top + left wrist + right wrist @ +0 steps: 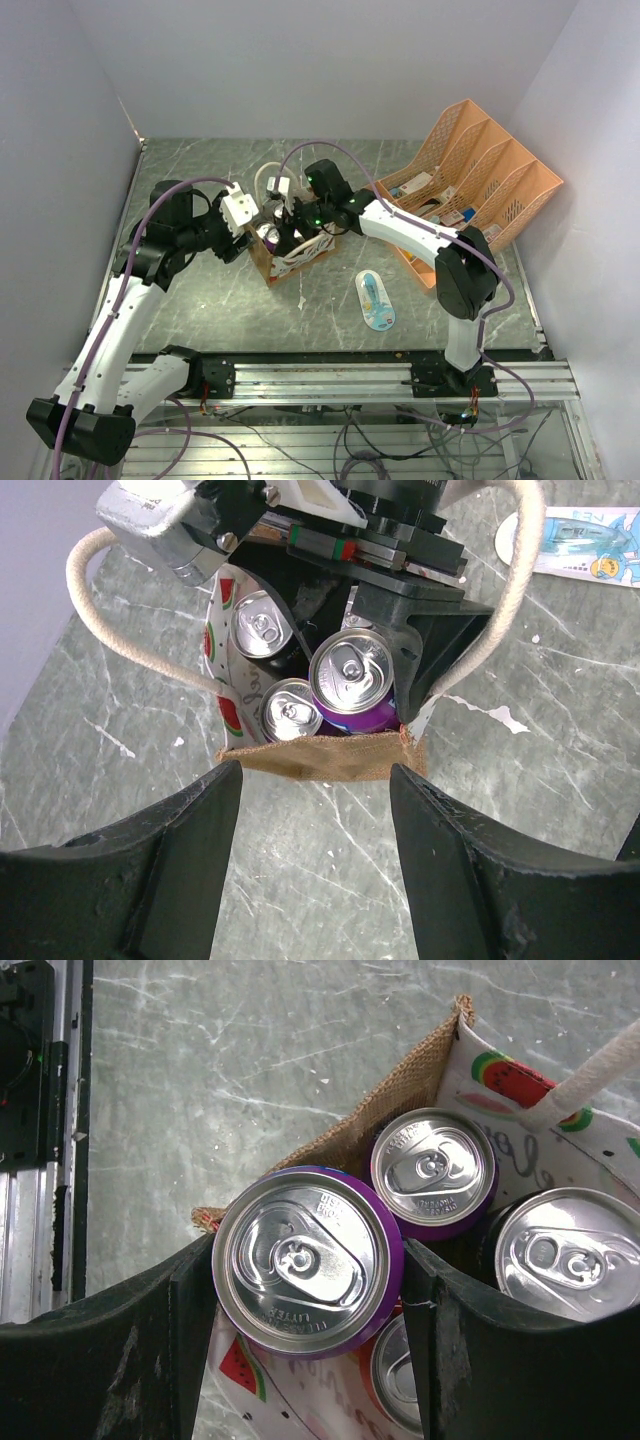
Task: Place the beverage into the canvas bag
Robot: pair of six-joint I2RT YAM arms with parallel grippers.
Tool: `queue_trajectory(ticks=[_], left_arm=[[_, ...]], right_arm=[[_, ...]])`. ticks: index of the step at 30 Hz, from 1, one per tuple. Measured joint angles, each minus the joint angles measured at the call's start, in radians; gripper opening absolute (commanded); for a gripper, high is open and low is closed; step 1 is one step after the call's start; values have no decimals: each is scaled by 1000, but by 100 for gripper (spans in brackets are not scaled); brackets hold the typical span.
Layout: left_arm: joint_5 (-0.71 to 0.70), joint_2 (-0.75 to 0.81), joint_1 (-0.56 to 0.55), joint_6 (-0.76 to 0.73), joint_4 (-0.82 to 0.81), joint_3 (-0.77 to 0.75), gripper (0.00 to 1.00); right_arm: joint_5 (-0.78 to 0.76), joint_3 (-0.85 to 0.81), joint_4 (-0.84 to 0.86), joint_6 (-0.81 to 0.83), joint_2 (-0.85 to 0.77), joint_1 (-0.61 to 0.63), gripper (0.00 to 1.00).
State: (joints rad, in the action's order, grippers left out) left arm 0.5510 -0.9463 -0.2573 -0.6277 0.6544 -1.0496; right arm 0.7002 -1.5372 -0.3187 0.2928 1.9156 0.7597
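The canvas bag [290, 262] stands mid-table with its mouth open; its burlap edge [320, 755] and watermelon prints [500, 1075] show in both wrist views. My right gripper [310, 1290] is shut on the beverage, a purple can [308, 1260], held upright at the bag's mouth above the other cans. The top view puts that gripper [300, 222] right over the bag. Several cans sit inside, among them a purple one [432, 1170] and a dark one [570, 1250]. My left gripper [315, 780] is open and empty, just short of the bag's edge.
An orange mesh organizer [470, 190] holding small items stands at the back right. A flat blue-and-white packet [375, 300] lies on the table right of the bag. The white rope handles [85, 600] loop out on both sides. A metal rail [330, 375] runs along the near edge.
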Motion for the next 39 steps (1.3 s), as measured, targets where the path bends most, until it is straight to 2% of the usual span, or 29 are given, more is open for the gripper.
queue_trajectory(ticks=[11,20,24,33,39], left_arm=[[0,2,3,0,-2,4,71],[0,6,5,0,-2,21,71],[0,6,5,-2,-2,21,71],[2,10,5,-5,-2,21,71],[2,18,5,-8,-1,21,71]], right_arm=[[13,-24,-21,27,13,2,24],[13,-35,-33,30,16,1,22],[21,-72,-69,42,34,1,25],[97,-264,-285,236,138,-2,27],[145,-314,-375,338,164,-13,28]])
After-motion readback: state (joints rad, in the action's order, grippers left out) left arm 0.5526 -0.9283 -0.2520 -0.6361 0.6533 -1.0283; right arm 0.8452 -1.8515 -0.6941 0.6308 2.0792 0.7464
